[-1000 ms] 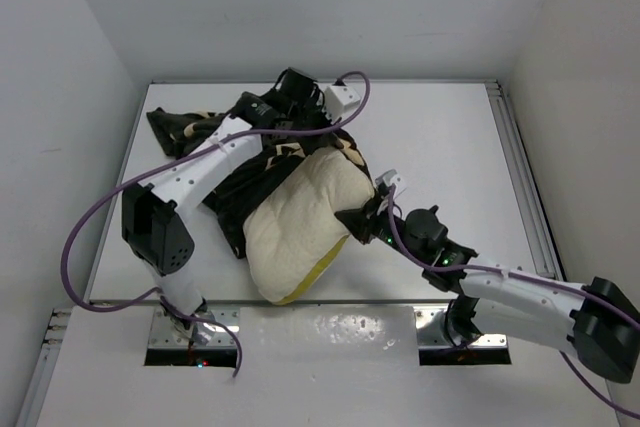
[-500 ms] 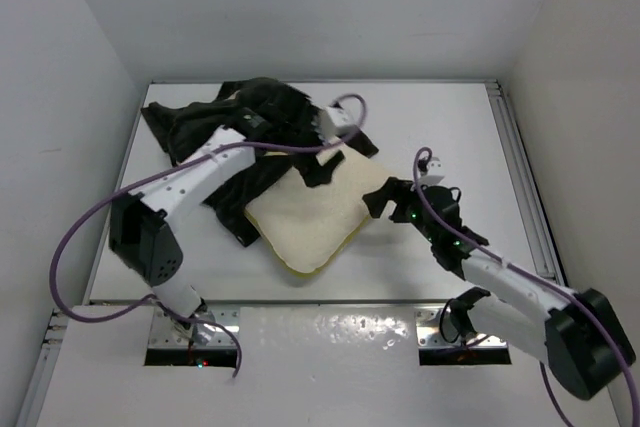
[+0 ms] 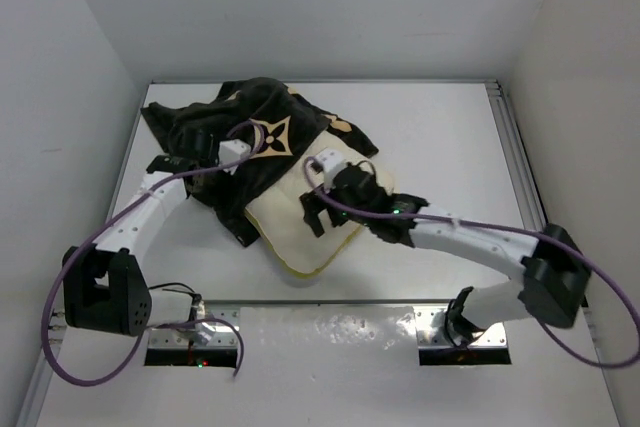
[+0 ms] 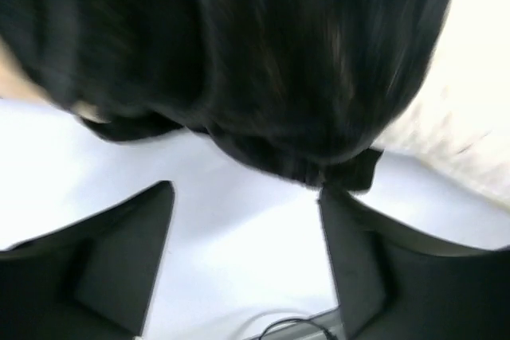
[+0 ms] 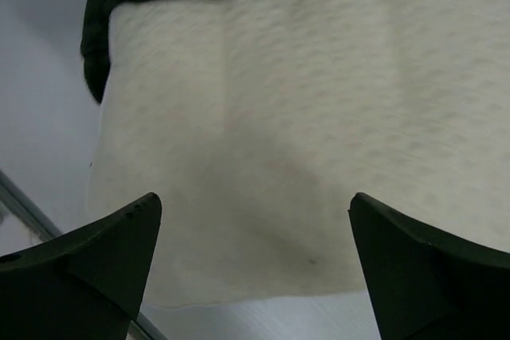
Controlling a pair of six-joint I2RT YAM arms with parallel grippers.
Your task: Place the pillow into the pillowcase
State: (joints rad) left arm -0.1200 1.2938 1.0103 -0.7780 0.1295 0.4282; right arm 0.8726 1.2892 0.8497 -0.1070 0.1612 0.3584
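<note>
While the pillow [image 3: 297,232] lies flat near the middle of the table [image 3: 440,137], only its far edge sits under the pillowcase [image 3: 262,135], which is heaped in dark folds toward the far left. The near part of the pillow is bare cream, so the insertion looks barely begun.

Right gripper [image 5: 255,201]: fingers spread wide and holding nothing, poised over the bare face of the pillow close to the black hem. This stance suggests it is placed to press or pinch the pillow, either to keep it from shifting or to slide it farther in.

Left gripper [image 4: 245,197]: jaws apart and empty, hanging over the white table just at the near-left hem of the case, with black plush filling the far half of its view. That position probably serves to catch the hem and lift the mouth open, since the fabric lies collapsed and offers no entry as it is. The mouth itself cannot be made out among the folds.

The two arms approach from opposite sides, one for the cloth and one for the filling.
</note>
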